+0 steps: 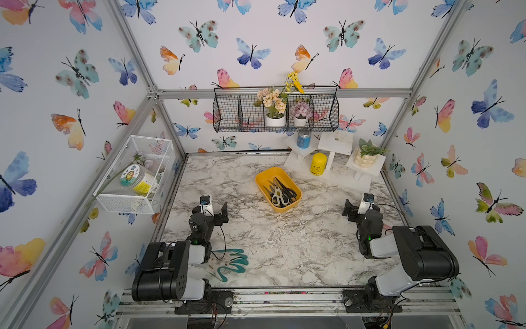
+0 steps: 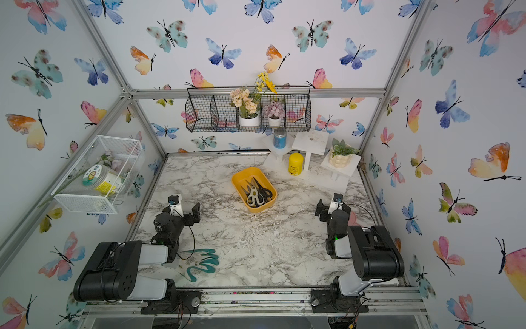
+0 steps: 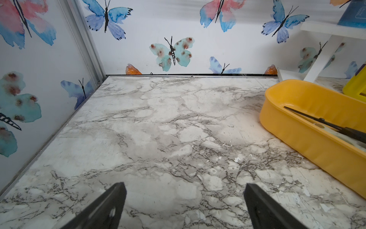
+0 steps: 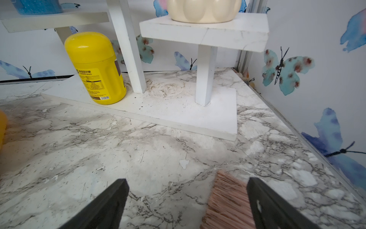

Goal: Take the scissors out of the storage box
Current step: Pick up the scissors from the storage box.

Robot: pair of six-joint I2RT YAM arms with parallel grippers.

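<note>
Marble-patterned tabletop (image 1: 284,250), white with grey veins and chipped in places, floors a booth walled by butterfly-printed panels (image 1: 270,28) on aluminium struts (image 1: 375,93). A black wire basket (image 1: 233,116) holding potted artificial flowers (image 1: 274,108) hangs on the back wall. A white wire mesh basket (image 1: 125,199) with a jar (image 1: 136,179) inside hangs on the left wall.

Both top views show the shallow yellow-orange plastic storage tub (image 2: 244,173) on the tabletop ahead of both grippers and between them. It lies to the right of the left gripper (image 3: 184,185) and to the left of the right gripper (image 4: 186,179). Inside it the scissors (image 2: 263,190) lie heaped: several black-handled pairs and one pair of cream-handled shears (image 2: 252,196) toward the near end. Both grippers sit low over the tabletop, jaws spread wide, nothing between them. A work glove with teal-coated fingers beside the left arm appears in the top views only.

The left wrist view shows one end of the tub with a slim black blade and a cream piece; the rest of the heap is cut off. The right wrist view shows only a yellow-orange sliver of the tub. It does show the white tiered stand (image 4: 178,111) ahead of the right gripper in detail. A yellow labelled plastic bottle (image 4: 95,69) stands on its scuffed base and a cream bulbous pot (image 4: 202,11) on a shelf. It also shows a pinkish streaked patch (image 4: 227,202) close beside one jaw; what it is cannot be told.
</note>
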